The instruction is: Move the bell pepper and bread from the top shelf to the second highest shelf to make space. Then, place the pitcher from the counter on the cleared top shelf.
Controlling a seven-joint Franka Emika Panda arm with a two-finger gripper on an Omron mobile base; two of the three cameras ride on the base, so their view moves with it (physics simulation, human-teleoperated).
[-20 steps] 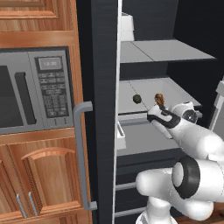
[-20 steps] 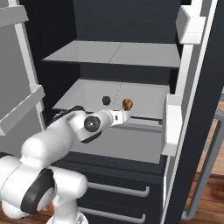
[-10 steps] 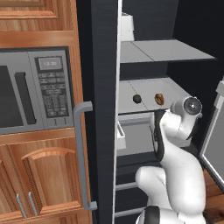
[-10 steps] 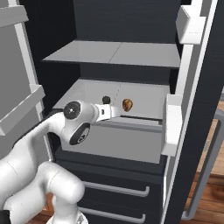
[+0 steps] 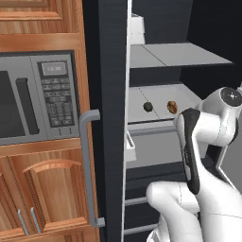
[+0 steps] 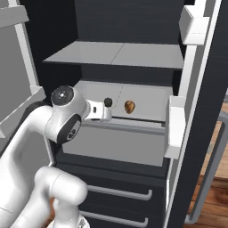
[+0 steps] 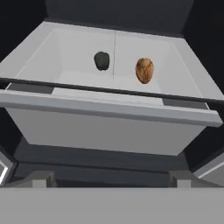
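Fridge open. The bell pepper (image 5: 148, 107) and the bread (image 5: 172, 107) both lie on the second highest shelf (image 5: 142, 97), side by side but apart, pepper to the left, bread to the right. In the right base view the bell pepper (image 6: 108, 102) sits just behind the arm's wrist and the bread (image 6: 129, 106) is near the middle of that shelf (image 6: 151, 100). The top shelf (image 5: 175, 54) above them is a bare grey plate; in the right base view the top shelf (image 6: 116, 53) looks the same.

The hand camera looks slightly down at the second highest shelf (image 7: 65, 48): bell pepper (image 7: 102, 60) left of the centre seam, bread (image 7: 144, 70) right of it, both set around the middle to near part of the plate. Neither touches the other.

The gripper (image 7: 111, 181) sits in front of the shelf's near edge, apart from both items. 2 fingertips (image 7: 41, 178) show at the bottom of the hand view, spread wide, nothing between them.

A microwave (image 5: 35, 97) sits in the wooden cabinet (image 5: 42, 179) left of the fridge door (image 5: 111, 118).
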